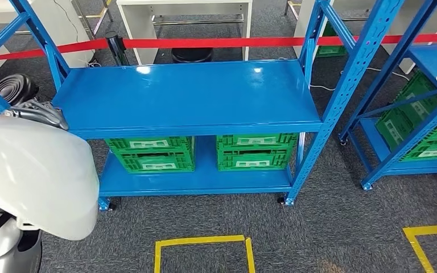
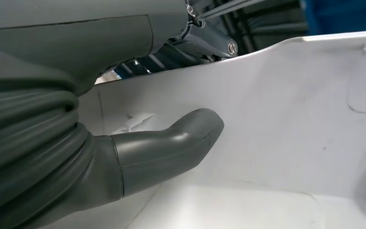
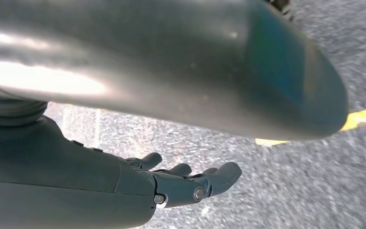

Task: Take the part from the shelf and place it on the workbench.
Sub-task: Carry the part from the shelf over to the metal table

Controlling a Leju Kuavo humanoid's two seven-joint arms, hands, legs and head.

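Observation:
The part (image 1: 31,170) is a big white curved shell that fills the lower left of the head view, in front of the blue shelf (image 1: 188,94), whose top board is bare. My left hand (image 2: 76,157) grips it: the thick grey thumb (image 2: 171,143) lies flat on the white part (image 2: 290,119), and the darker fingers (image 2: 205,43) reach over its edge on the far side. In the right wrist view my right hand (image 3: 124,191) hangs over the grey carpet with its fingers (image 3: 209,181) stretched out and nothing in them.
Four green crates (image 1: 151,153) (image 1: 254,151) stand on the shelf's lower board. A second blue rack (image 1: 432,62) with green crates (image 1: 415,122) is at the right. Red barrier tape (image 1: 216,42) runs behind. Yellow floor squares (image 1: 202,242) (image 1: 427,230) mark the carpet.

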